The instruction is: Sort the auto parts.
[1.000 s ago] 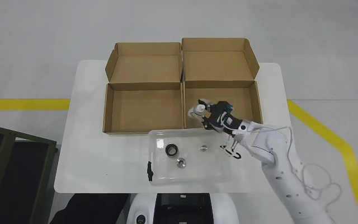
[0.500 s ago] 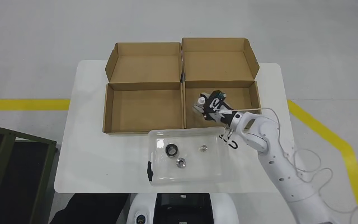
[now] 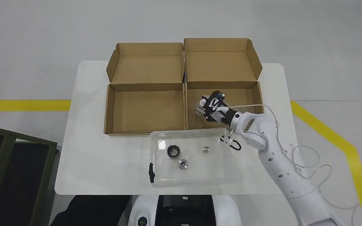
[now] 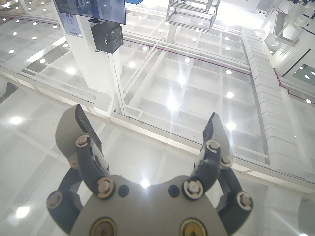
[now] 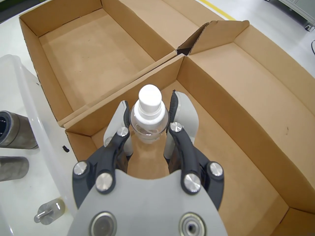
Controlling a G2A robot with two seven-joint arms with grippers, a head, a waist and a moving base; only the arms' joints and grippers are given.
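My right gripper (image 5: pixel 149 117) is shut on a small clear bottle with a white cap (image 5: pixel 149 110) and holds it over the near left corner of the right cardboard box (image 5: pixel 246 114). From above, the right gripper (image 3: pixel 206 107) and the bottle (image 3: pixel 202 104) hang just inside that box (image 3: pixel 249 93). A clear plastic tray (image 3: pixel 226 176) at the table's front holds a black ring bearing (image 3: pixel 173 151), two small metal parts (image 3: pixel 182 164) and a black piece (image 3: pixel 151 172). My left gripper (image 4: pixel 150 130) is open, pointing up at a ceiling.
A second cardboard box (image 3: pixel 144 110) stands open to the left of the first, sharing a wall with it. Both have lids folded back. In the right wrist view, grey metal cylinders (image 5: pixel 14 130) and a small pin (image 5: pixel 46 213) lie in the tray (image 5: pixel 32 94).
The right arm carried the bottle down and away from the tray's back edge, to just inside the right box's near left corner.
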